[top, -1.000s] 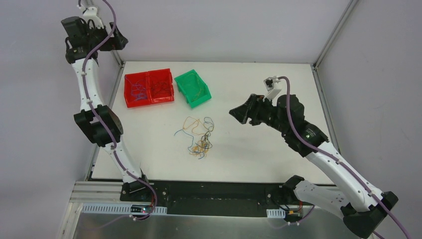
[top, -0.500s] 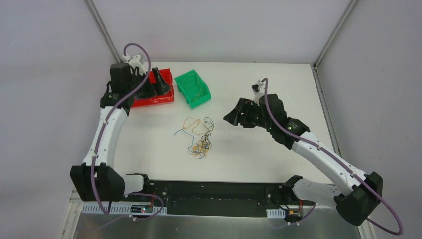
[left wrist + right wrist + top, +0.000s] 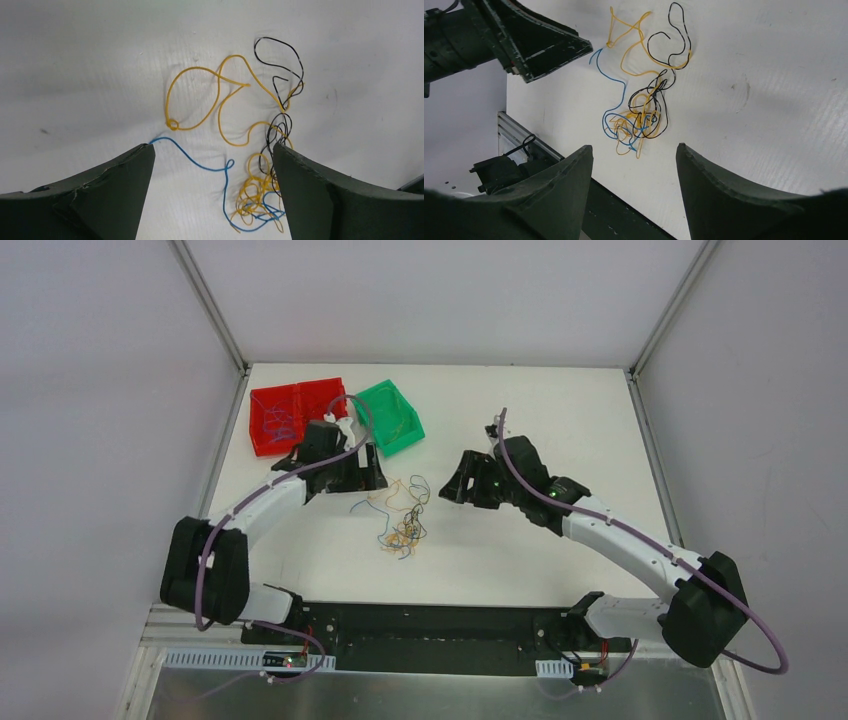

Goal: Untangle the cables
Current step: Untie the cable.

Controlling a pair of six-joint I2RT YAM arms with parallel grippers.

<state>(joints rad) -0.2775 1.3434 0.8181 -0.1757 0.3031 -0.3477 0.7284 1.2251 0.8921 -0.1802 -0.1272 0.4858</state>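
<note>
Red bin (image 3: 297,415) and green bin (image 3: 390,418) sit at the back left, maybe with thin strands inside, though that's hard to tell. Left gripper (image 3: 214,150) hovers, spread wide, beside the cables (image 3: 398,512), a yellow, blue and black tangle mid-table (image 3: 560,400). Right gripper (image 3: 634,147), equally wide, hangs on the cables' right side.

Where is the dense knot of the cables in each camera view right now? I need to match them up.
Top external: the cable knot sits just left of picture centre, at the lower end of the strands.
Left wrist: low and right of centre.
Right wrist: at picture centre.
Shared landmark: the yellow loop, at the end of the strands away from the knot, shows in all three.
</note>
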